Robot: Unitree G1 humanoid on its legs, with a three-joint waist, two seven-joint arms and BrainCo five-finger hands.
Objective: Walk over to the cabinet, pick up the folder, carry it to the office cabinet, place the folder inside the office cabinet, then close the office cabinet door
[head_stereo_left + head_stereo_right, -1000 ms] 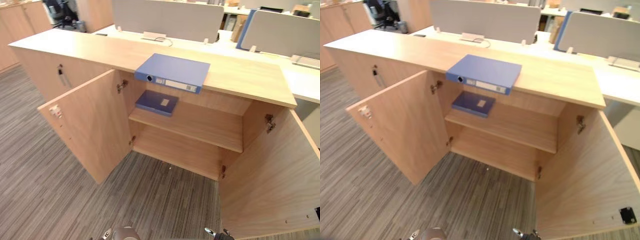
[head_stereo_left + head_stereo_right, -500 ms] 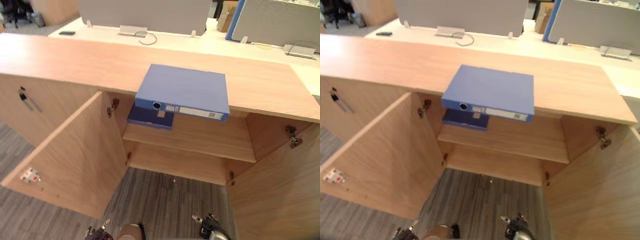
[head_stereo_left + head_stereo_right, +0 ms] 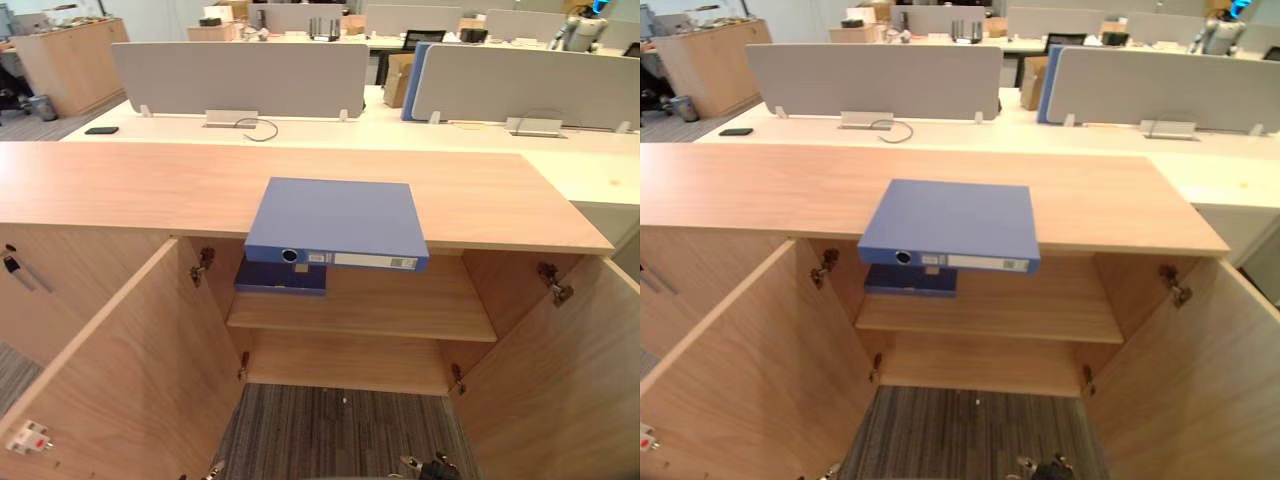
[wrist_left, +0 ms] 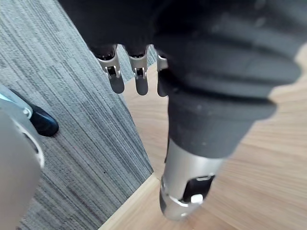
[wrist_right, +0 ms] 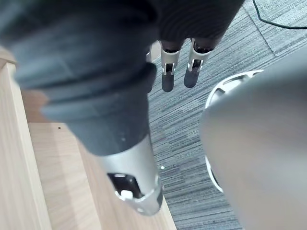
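Note:
A blue folder lies flat on the wooden cabinet top, its labelled spine jutting over the front edge. Below it the office cabinet stands with both doors swung wide: the left door and the right door. A second, darker blue folder rests on the inner shelf at its left end. My left hand hangs low beside the left door over the carpet, fingers straight, holding nothing. My right hand hangs the same way by the right door, open and empty.
Behind the cabinet runs a white desk with grey divider screens and a black phone. A closed cabinet door with keys is on the left. Striped grey carpet lies between the two open doors.
The whole picture has shifted: the camera has come closer and now faces the cabinet squarely. The folders and doors have stayed where they were.

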